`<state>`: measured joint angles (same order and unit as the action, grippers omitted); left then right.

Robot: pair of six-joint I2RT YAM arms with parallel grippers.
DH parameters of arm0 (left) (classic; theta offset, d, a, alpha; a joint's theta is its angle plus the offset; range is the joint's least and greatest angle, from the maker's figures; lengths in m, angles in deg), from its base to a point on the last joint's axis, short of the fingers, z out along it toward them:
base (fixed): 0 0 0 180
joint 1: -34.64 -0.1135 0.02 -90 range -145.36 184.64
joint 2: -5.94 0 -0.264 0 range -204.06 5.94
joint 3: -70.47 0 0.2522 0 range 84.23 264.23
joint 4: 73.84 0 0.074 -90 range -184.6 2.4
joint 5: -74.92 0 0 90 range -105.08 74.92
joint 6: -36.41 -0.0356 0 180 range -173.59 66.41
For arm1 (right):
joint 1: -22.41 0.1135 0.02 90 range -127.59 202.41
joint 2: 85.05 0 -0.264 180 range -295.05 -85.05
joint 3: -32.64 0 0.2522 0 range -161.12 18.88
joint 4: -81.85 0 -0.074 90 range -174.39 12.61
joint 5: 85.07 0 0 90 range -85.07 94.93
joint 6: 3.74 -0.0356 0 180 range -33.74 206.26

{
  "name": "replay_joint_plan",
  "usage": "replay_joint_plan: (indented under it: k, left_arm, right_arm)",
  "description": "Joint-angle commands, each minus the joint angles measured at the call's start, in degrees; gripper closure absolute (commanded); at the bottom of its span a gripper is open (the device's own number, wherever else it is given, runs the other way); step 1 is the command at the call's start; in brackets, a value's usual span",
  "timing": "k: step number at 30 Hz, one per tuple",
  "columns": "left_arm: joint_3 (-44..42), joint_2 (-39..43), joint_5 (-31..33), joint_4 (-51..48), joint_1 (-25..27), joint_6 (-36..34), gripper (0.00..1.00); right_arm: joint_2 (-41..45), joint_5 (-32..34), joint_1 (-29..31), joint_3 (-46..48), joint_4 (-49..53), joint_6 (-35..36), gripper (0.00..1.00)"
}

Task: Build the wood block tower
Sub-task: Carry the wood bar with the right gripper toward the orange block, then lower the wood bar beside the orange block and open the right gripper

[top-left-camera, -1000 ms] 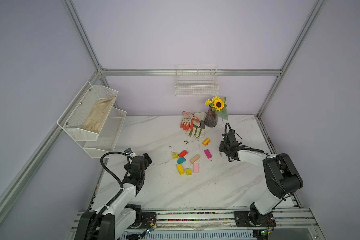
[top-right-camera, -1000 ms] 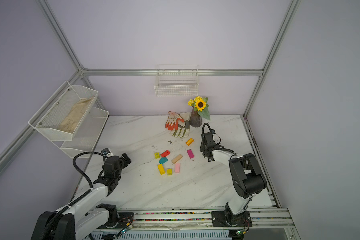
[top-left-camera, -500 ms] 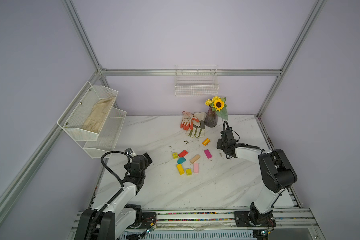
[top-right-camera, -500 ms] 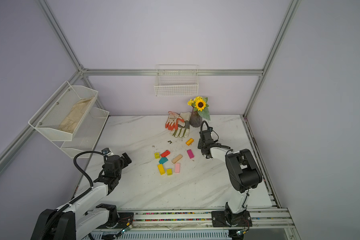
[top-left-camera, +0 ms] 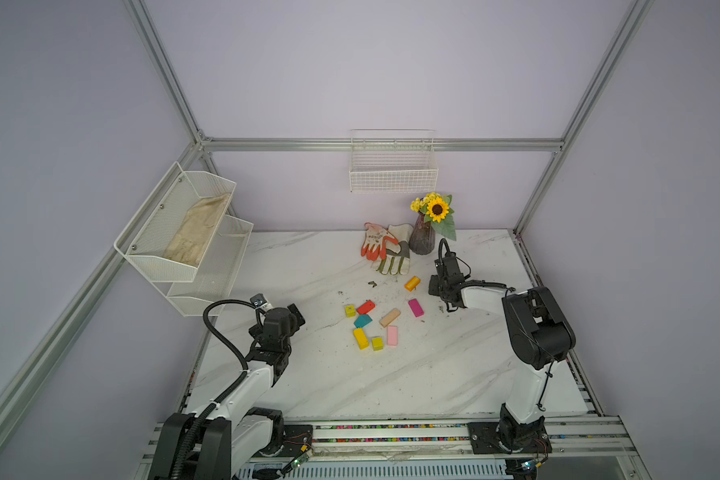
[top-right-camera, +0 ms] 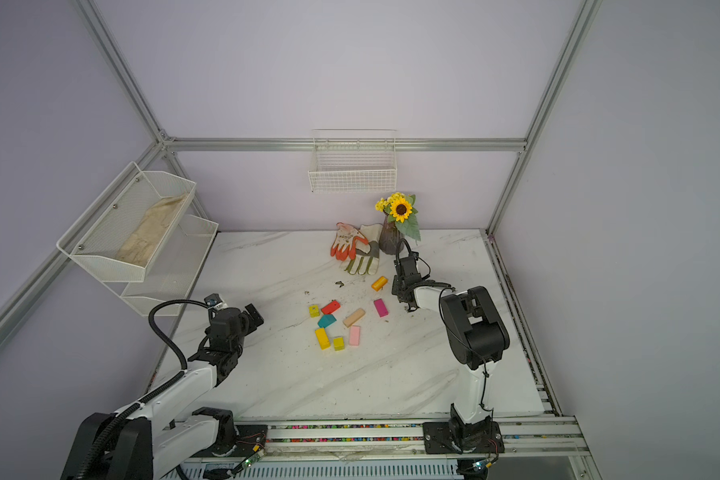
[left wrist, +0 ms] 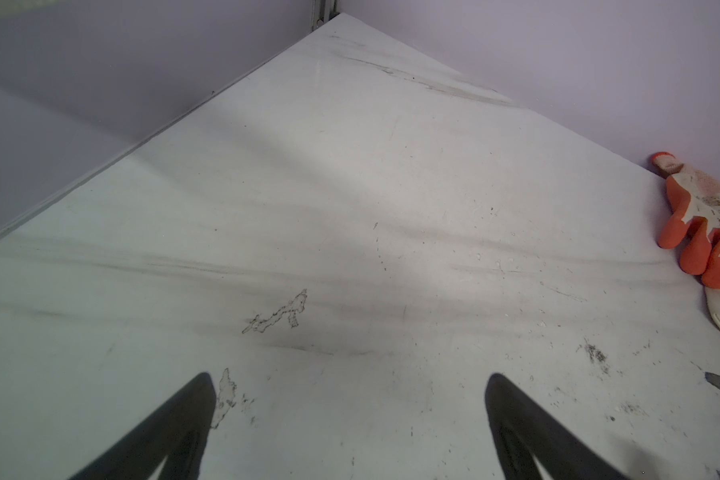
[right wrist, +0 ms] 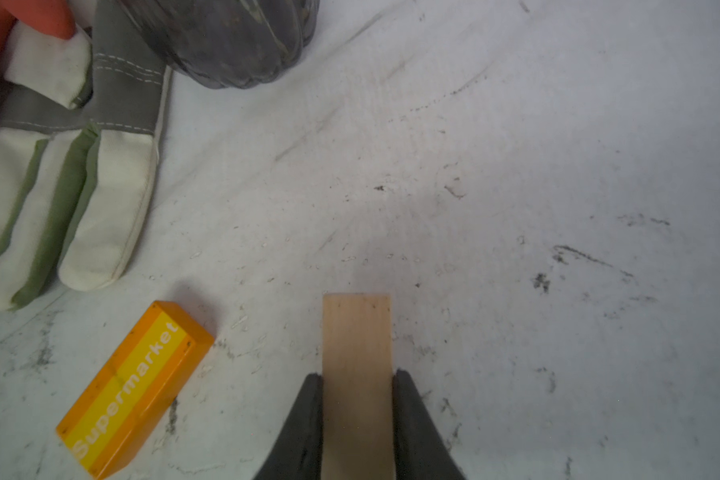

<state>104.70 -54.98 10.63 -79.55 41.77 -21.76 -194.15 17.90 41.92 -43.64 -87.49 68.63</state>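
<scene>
Wood looks light, stiff and slick, so my right gripper (right wrist: 356,374) pinches the tan block (right wrist: 356,332) across its long sides, left gripper (left wrist: 348,376) splayed empty.

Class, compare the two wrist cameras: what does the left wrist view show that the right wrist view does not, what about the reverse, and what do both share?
Left wrist only: the left end effector, open and empty, and the wall corner. Right wrist only: the right end effector shut on a plain wood block, the orange Supermarket block, the dark vase. Both: the marble table and the orange glove.
</scene>
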Motion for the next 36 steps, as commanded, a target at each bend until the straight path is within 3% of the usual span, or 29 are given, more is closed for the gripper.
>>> replay_joint_plan:
  k: [1,6,13,22,36]
  left_arm:
    - [5.8,-0.2,-0.1,1.1,-0.2,-0.9,0.00]
    - [5.8,-0.2,-0.1,0.9,-0.2,-0.9,0.00]
    - [5.9,-0.3,-0.4,0.9,-0.2,-0.9,0.00]
    - [6.2,-0.9,-0.4,0.9,-0.2,-1.0,0.00]
    - [12.5,-8.3,-2.2,-3.0,-0.2,-2.1,0.00]
  right_arm:
    - [-0.8,0.1,0.1,-1.4,1.7,0.7,0.79]
    - [-0.9,-0.1,0.1,-1.3,1.7,0.6,0.73]
    - [-0.6,0.6,0.1,-0.9,1.6,0.2,0.49]
    - [-0.8,0.7,0.1,-0.8,0.9,0.1,0.50]
    - [-1.6,-0.1,0.1,-1.5,0.6,0.3,0.45]
